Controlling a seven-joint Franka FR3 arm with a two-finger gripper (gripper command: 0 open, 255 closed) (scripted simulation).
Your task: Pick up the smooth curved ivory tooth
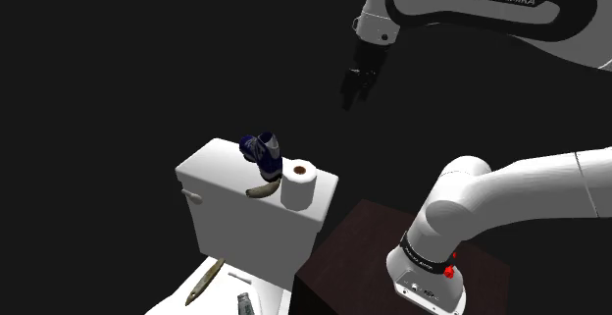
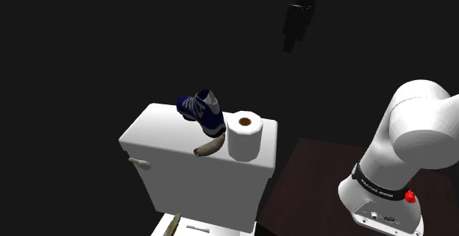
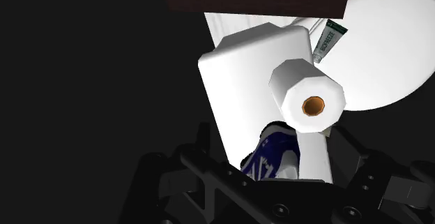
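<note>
Tooth (image 1: 259, 191) on white tank (image 1: 211, 171), beside blue shoe (image 1: 262, 149) and paper roll (image 1: 298, 187).

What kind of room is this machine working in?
Probably a bathroom: there is a white toilet tank, a paper roll standing on it, and a small tube lying on the seat below. All around them is a black area.
</note>
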